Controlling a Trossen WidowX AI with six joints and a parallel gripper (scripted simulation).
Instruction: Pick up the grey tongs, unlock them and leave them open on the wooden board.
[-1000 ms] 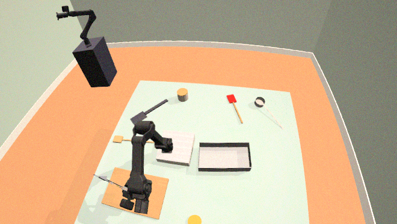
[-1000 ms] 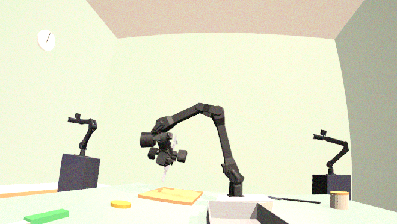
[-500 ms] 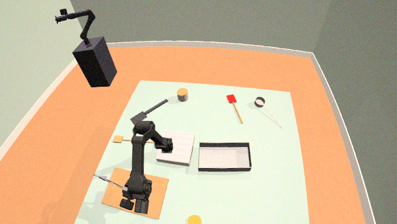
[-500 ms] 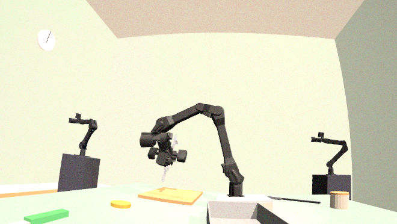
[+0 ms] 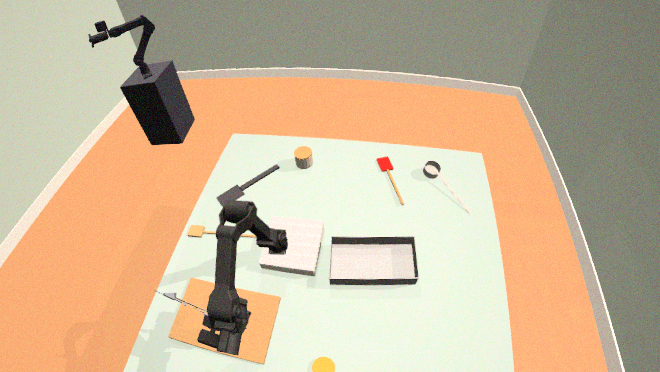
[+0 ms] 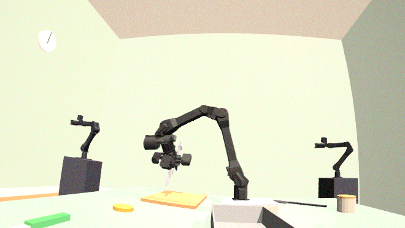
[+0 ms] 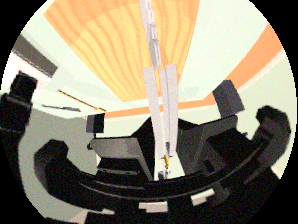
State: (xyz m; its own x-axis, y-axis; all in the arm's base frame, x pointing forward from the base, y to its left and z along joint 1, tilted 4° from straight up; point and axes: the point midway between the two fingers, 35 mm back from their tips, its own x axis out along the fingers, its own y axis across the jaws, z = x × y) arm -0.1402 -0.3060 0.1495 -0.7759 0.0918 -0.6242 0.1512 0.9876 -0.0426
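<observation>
The grey tongs (image 5: 171,296) (image 6: 179,146) (image 7: 153,100) are held in the air, tilted steeply. Their two arms lie close together in the wrist view, with a narrow gap between them. Whether the lock is engaged cannot be told. My gripper (image 6: 175,166) (image 7: 158,117) is shut on the tongs, near the middle. The wooden board (image 5: 260,310) (image 6: 187,202) (image 7: 112,47) lies flat below, and the lower end of the tongs hangs clear above it. The roasting tin (image 5: 373,281) stands apart from the board, with nothing across it.
A pale block (image 5: 300,250) is under the arm's base. A wooden spatula (image 5: 196,231) and a dark spatula (image 5: 231,194) lie beside it. A jar (image 5: 303,158), red spatula (image 5: 385,164) and ladle (image 5: 432,169) are at the far side. A yellow disc (image 5: 323,365) (image 6: 123,208) lies near the board.
</observation>
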